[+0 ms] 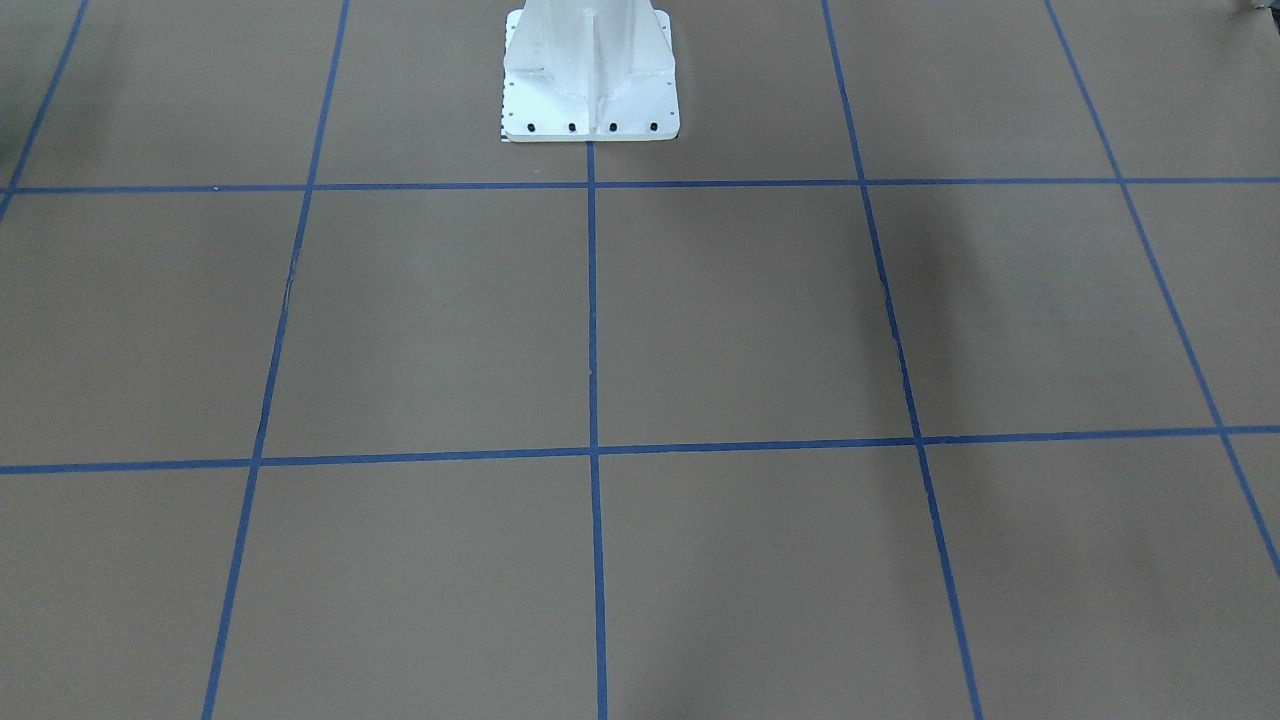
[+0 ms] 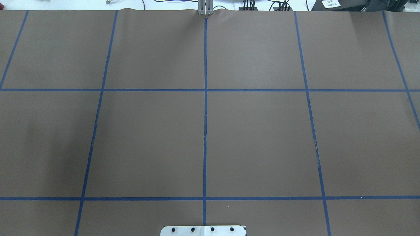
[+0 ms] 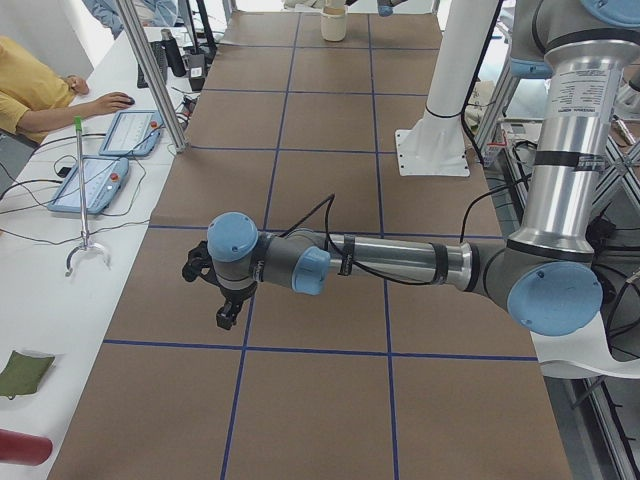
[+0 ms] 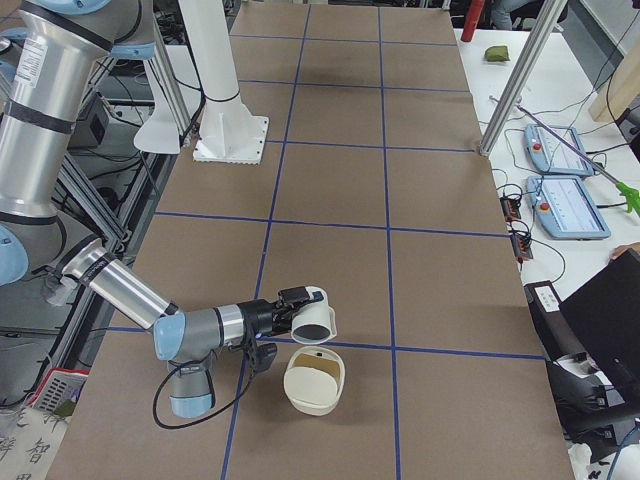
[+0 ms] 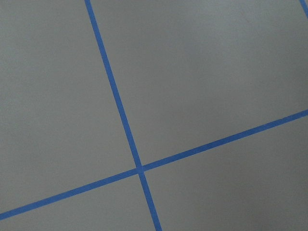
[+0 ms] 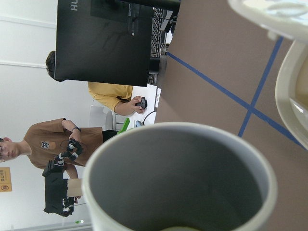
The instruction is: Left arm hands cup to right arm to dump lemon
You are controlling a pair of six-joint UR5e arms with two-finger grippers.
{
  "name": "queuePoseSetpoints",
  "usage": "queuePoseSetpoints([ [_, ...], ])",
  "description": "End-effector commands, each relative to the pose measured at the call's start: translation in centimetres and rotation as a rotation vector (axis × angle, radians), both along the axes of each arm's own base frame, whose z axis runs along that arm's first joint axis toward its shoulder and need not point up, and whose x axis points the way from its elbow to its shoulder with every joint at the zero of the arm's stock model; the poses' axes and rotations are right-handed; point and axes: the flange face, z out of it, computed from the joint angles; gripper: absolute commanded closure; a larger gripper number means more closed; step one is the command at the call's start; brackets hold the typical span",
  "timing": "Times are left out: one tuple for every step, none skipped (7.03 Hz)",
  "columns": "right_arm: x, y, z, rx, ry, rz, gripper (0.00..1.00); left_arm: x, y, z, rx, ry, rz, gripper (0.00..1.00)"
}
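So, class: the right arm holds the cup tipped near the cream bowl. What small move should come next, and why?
Probably tilt the cup a little further, mouth down over the bowl. The cup lies on its side close by the bowl, and the bowl's inside looks bare, so the dump seems not yet done.

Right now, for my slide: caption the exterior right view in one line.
White cup tipped sideways at the right gripper, next to a cream bowl on the blue-taped brown table.
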Motion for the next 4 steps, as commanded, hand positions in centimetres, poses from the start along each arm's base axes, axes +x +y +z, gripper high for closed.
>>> queuePoseSetpoints([
  [0.39,0.00,-0.03,-0.035,-0.094,0.031,1.00,0.09,-0.28,-0.34,0.004,0.000,0.001,0.00],
  [0.58,-0.05,-0.03,-0.052,-0.140,0.050,1.00,0.09,-0.42,-0.53,0.008,0.000,0.001,0.00],
  [0.79,0.03,0.75,-0.081,-0.162,0.070,1.00,0.09,-0.54,-0.68,0.009,0.001,0.000,0.00],
  [0.93,-0.05,0.83,-0.092,-0.180,0.084,1.00,0.09,-0.86,-1.18,0.013,0.002,-0.004,0.00],
])
